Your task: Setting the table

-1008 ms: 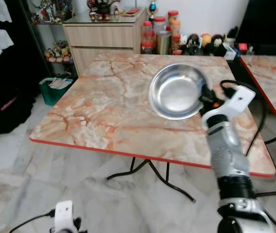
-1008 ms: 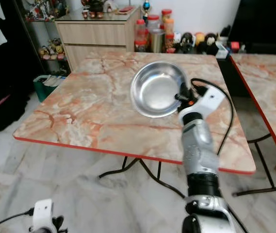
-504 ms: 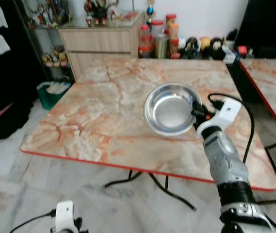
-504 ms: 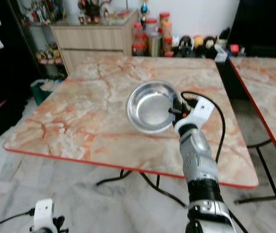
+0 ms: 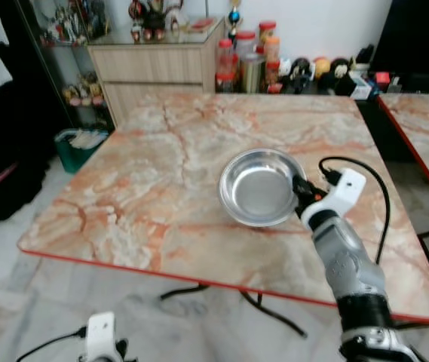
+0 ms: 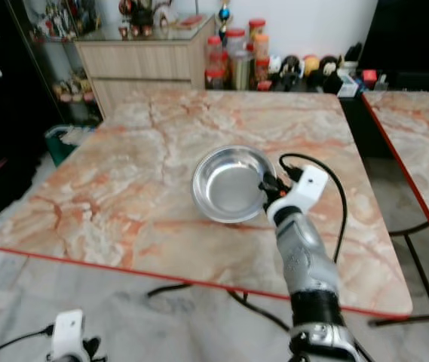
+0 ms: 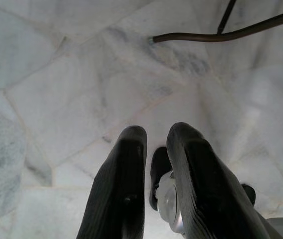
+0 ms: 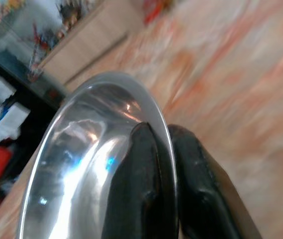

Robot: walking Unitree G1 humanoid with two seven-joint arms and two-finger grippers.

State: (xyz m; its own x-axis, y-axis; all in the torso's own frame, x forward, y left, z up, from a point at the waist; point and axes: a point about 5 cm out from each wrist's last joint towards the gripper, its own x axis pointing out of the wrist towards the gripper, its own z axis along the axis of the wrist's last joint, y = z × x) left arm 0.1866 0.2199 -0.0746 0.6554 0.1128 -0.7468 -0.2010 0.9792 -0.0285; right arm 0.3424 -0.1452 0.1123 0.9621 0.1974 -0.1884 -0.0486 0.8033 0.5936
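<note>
Steel bowl [image 5: 261, 187], empty, is held above the marble table [image 5: 154, 188], being lowered; right gripper [image 8: 163, 149] pinches its rim. Left gripper [image 7: 153, 149] hangs nearly closed.

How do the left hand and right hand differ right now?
The right hand is up at the marble table, clamped on the rim of the steel bowl; the left hand hangs low over the floor, holding nothing. Both have two long black fingers, set close together.
</note>
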